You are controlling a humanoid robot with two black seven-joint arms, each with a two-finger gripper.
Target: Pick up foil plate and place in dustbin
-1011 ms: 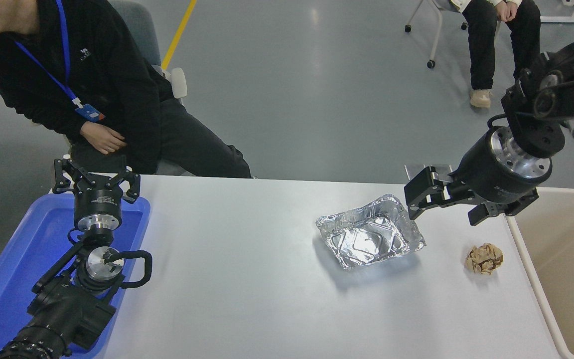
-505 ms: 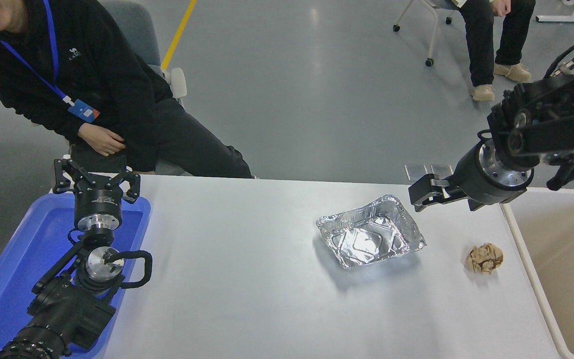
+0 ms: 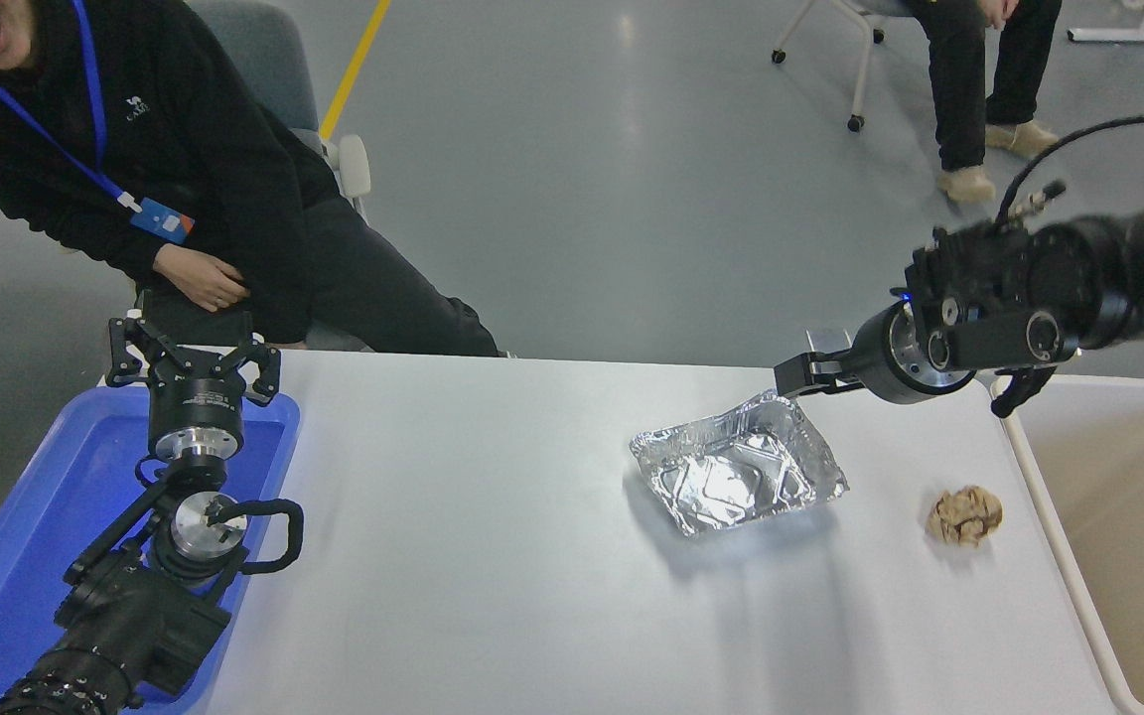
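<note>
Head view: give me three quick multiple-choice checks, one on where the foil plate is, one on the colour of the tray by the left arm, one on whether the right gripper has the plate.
1. Where is the foil plate?
A. on the table
B. in the dustbin
C. on the tray

2. What colour is the tray under the left gripper?
A. red
B. blue
C. green

3. The right gripper is:
A. lifting the plate
B. above the paper ball
C. high above the table, not yet at the plate, plate not lifted

Answers: 1 A, it lies flat on the white top; 2 B, the tray is plainly blue; 3 C, the plate rests on the table.
</note>
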